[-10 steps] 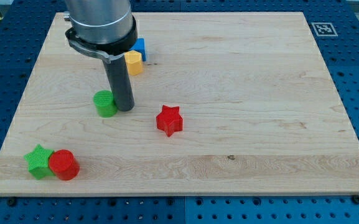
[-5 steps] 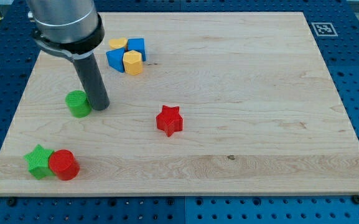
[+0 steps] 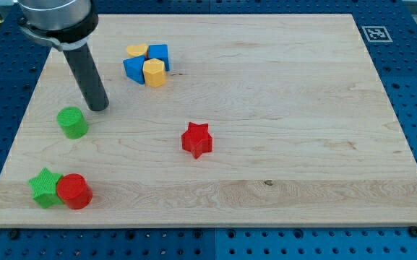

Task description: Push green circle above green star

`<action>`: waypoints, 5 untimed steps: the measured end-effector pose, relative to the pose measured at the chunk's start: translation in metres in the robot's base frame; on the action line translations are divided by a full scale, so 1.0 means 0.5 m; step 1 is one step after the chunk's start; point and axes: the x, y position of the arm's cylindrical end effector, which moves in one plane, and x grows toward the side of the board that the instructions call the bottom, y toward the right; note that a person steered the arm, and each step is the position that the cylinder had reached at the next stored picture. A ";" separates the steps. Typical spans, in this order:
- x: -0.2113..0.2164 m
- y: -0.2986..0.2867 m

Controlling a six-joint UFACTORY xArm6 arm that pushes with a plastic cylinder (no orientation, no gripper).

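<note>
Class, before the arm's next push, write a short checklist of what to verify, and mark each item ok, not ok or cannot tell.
1. My tip in view: ok.
2. Tip touching green circle: not ok, it sits just up and right of it, apart.
3. Green circle above green star: roughly ok, offset slightly right.
4. Red circle apart from the star: not ok, touching.
5. Red star out of the way: ok.
</note>
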 end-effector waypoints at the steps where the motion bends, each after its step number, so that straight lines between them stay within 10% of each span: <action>1: 0.033 -0.021; 5: 0.088 -0.045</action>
